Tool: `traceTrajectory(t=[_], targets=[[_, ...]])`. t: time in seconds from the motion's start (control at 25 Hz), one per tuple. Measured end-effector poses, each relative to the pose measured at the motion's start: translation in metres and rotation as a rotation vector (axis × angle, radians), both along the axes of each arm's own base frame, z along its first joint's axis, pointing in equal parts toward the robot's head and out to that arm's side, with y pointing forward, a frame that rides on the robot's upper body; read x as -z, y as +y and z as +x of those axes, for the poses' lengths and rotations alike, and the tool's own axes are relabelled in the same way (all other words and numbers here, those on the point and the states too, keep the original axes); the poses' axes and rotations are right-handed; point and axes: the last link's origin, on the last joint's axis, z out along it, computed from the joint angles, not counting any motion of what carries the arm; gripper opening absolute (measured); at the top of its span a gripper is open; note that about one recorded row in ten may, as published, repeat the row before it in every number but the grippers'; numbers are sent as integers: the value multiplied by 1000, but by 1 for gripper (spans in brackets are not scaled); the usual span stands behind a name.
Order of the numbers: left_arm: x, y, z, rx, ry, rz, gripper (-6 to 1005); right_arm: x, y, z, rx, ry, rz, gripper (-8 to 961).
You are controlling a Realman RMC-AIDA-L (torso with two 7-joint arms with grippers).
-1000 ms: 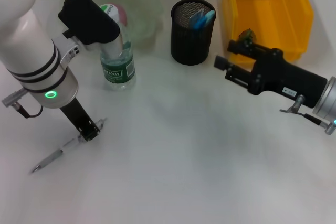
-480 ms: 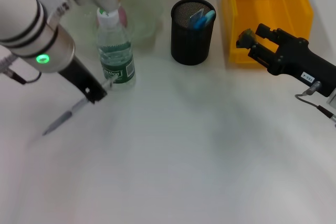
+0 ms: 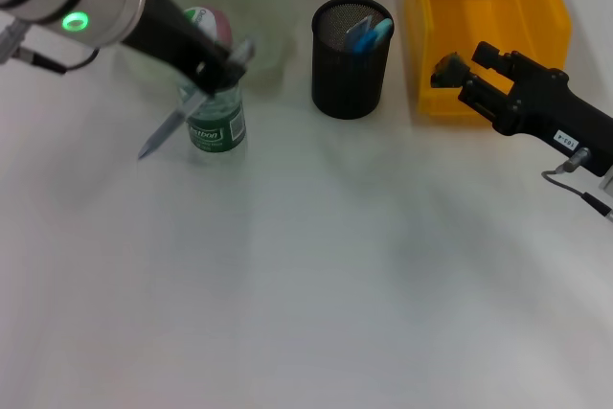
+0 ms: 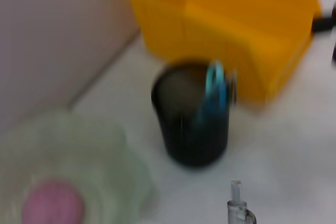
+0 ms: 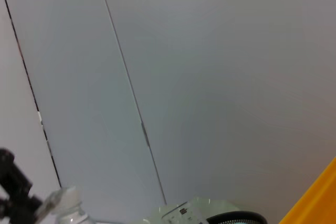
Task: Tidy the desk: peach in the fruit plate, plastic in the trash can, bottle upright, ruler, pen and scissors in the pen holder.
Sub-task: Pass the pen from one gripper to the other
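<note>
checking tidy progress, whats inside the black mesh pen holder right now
Inside the black mesh pen holder, blue and light-blue items stick up above the rim, likely scissor handles or the ruler. Its lower contents are hidden by the mesh wall. The pen is not in yet; the left gripper holds it beside the bottle.

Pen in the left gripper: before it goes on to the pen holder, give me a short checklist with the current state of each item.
1. Pen held by left gripper: ok, lifted off the table, tilted, in front of the bottle.
2. Pen holder upright with mouth open: ok; blue items already stand inside.
3. Bottle upright: ok, but it stands right behind the pen, so watch for a knock.
4. Path to the holder: ok, bare table between bottle and holder.
5. Right gripper out of the way: ok, beside the yellow bin, off to the holder's right.
6. Grip firmness: cannot tell.
</note>
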Motion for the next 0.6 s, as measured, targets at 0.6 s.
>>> traceTrajectory(t=[0.6], targets=[[-47,-15,23,347,-574,86,180,-2,-1,-4,-6,43,-17,563]])
